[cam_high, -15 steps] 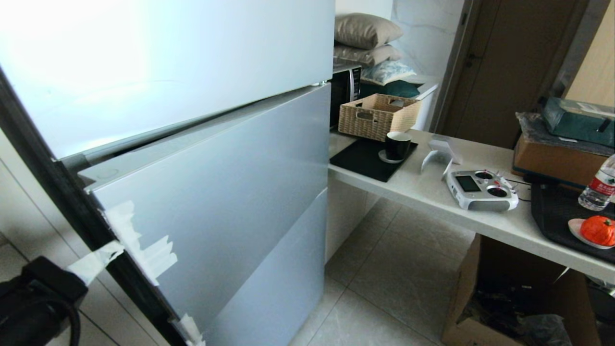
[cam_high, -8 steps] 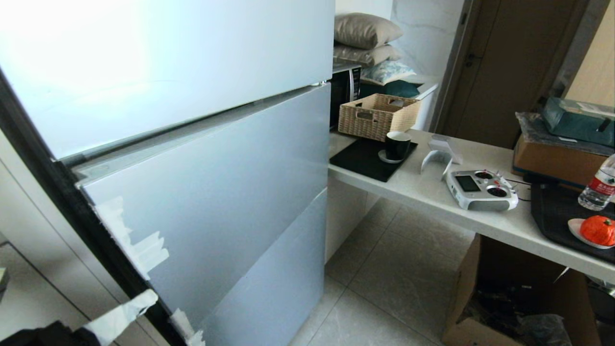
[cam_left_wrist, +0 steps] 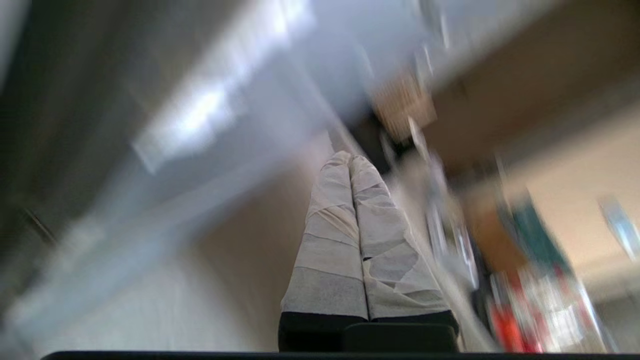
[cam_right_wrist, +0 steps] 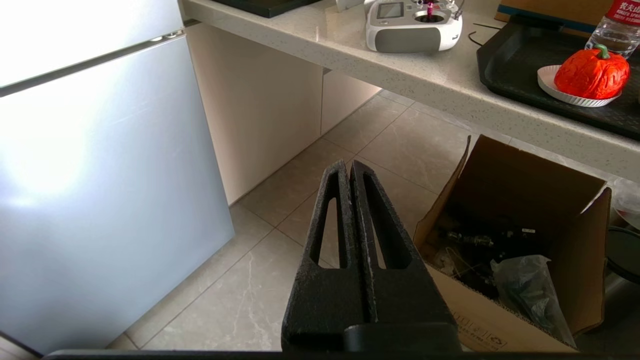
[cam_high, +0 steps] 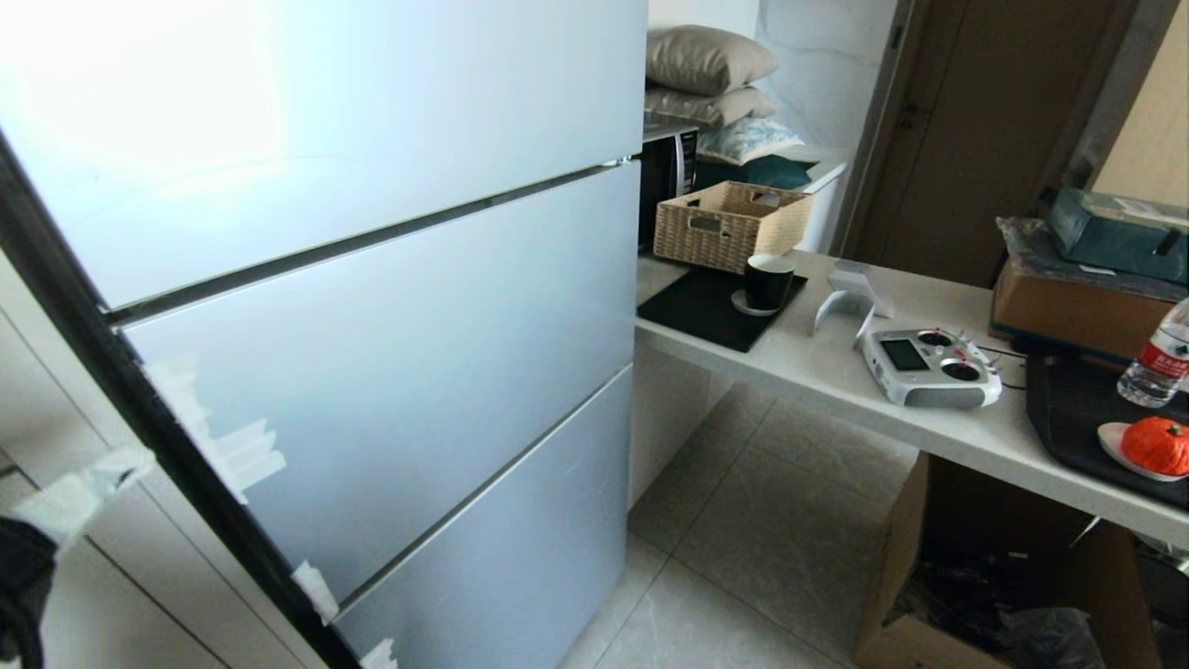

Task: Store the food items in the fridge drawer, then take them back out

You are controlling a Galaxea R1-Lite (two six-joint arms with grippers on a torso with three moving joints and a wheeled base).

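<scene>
The pale blue-grey fridge (cam_high: 390, 372) fills the left half of the head view, and the front of its middle drawer (cam_high: 399, 334) sits flush and closed. Whatever is inside the fridge drawer is hidden. One orange-red ribbed food item (cam_high: 1156, 444) rests on a small white plate on the black tray at the far right, and the right wrist view shows this food item (cam_right_wrist: 591, 75) too. My left gripper (cam_left_wrist: 350, 159), its fingers wrapped in white tape, is shut and empty beside the fridge's left edge; the taped fingers (cam_high: 74, 488) show there. My right gripper (cam_right_wrist: 348, 167) hangs shut and empty over the floor tiles.
On the white counter (cam_high: 836, 372) right of the fridge stand a wicker basket (cam_high: 729, 223), a black mug (cam_high: 769, 281), a grey remote controller (cam_high: 932, 367) and a water bottle (cam_high: 1161, 358). An open cardboard box (cam_right_wrist: 520, 240) stands on the floor under the counter.
The middle drawer front, ajar a second ago, has slid back flush with the fridge. My left gripper has drawn away from its taped edge toward the picture's left border. The right arm has stayed still.
</scene>
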